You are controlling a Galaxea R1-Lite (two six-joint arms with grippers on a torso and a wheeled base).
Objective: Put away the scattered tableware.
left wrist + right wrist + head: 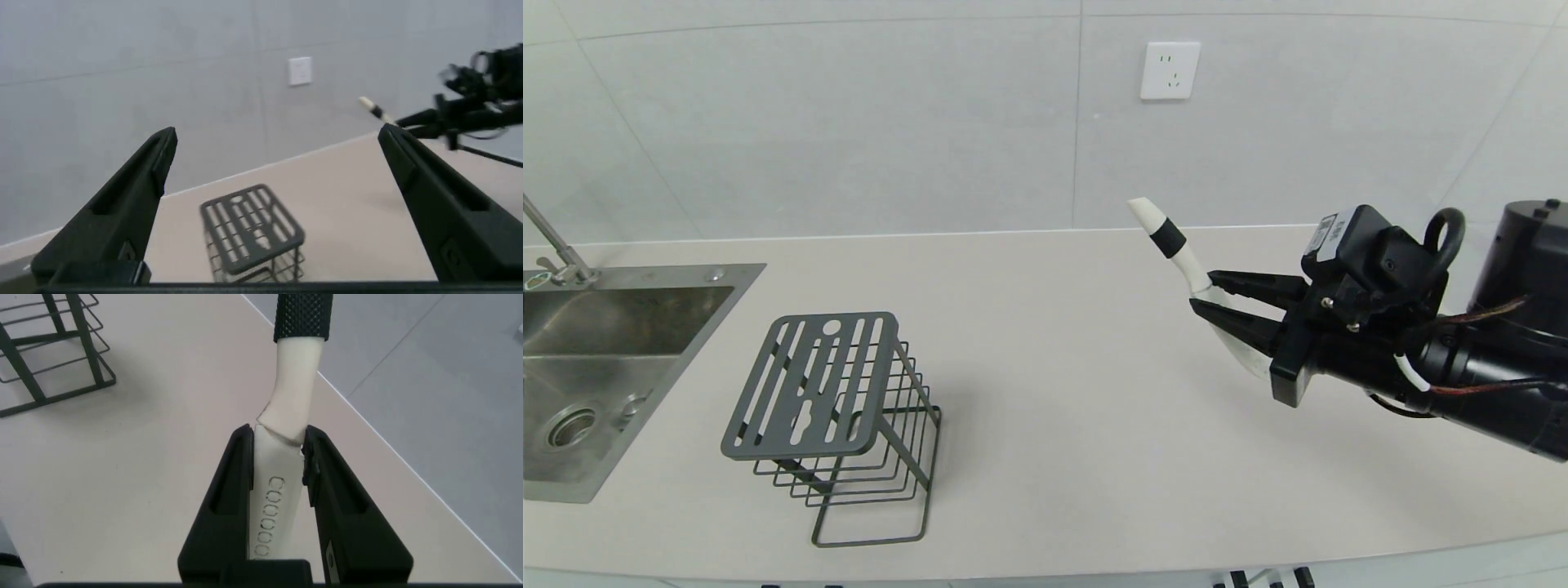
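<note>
My right gripper (1207,300) hangs above the right part of the counter, shut on a white utensil (1184,265) with a black grip band; the handle sticks up and to the left. From the wrist, the right gripper (277,441) clamps the utensil (294,384) just below the black band, and a row of small holes shows between the fingers (231,486). A dark wire cutlery rack (825,392) with a slotted top stands on the counter at the left centre. My left gripper (278,143) is open in the air, with the rack (252,224) ahead of it.
A steel sink (588,359) with a tap is set into the counter at the far left. The beige counter (1062,408) spreads between the rack and the right arm. A white wall socket (1170,70) sits on the tiled wall behind.
</note>
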